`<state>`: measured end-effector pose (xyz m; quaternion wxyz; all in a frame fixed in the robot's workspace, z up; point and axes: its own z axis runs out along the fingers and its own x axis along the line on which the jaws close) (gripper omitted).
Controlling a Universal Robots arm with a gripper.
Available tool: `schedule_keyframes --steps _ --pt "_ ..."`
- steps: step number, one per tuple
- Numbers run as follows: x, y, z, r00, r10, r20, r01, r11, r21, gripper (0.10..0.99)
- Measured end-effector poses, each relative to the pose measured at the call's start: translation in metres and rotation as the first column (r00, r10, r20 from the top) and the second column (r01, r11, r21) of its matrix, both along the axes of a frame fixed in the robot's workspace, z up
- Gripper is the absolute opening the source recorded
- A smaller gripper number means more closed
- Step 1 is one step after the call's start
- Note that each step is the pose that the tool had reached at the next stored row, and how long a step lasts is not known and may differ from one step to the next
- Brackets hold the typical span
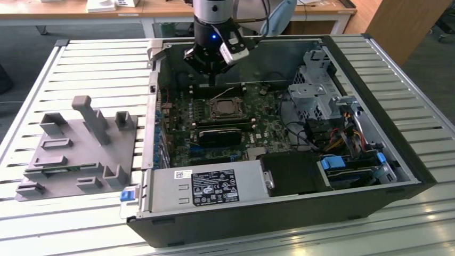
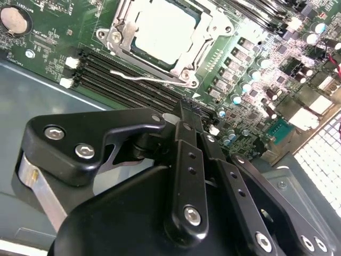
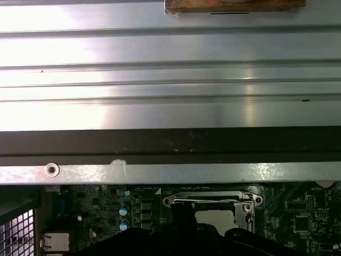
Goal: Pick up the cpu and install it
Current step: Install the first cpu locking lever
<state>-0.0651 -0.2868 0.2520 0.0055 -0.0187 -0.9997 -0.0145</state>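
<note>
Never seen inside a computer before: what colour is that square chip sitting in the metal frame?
Pale silver-grey, the cpu shows best in the second wrist view.

A slatted metal table (image 1: pixel 99 69) reflects bright overhead light. Behind it stand a wooden desk (image 1: pixel 71 12) and a wooden panel (image 1: pixel 398 24) on the exterior view's right, over dark grey floor (image 1: pixel 21 37).

Bright even light; strong glare whitens the slatted bench (image 3: pixel 160 53) in the first wrist view, while the case interior (image 1: pixel 235 122) sits shadowed.
</note>
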Motion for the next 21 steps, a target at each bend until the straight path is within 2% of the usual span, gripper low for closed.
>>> schedule_keyframes --steps 1,2,5,15,21 --pt "0.0002 0.0 -0.0004 1.0 0.0 -0.0003 0.0 1.0 0.003 0.106" --pt "0.0004 0.0 -0.0009 1.0 0.0 -0.0003 0.0 0.9999 0.012 0.106" --pt "0.0007 -0.0002 -0.0023 1.0 0.0 0.0 0.0 0.9986 0.053 0.106" --pt "0.0079 -0.0002 -0.01 1.0 0.0 -0.0001 0.0 0.9986 0.054 0.106" --pt "0.0108 -0.0002 -0.0159 1.0 0.0 0.0 0.0 0.9988 0.049 0.106"
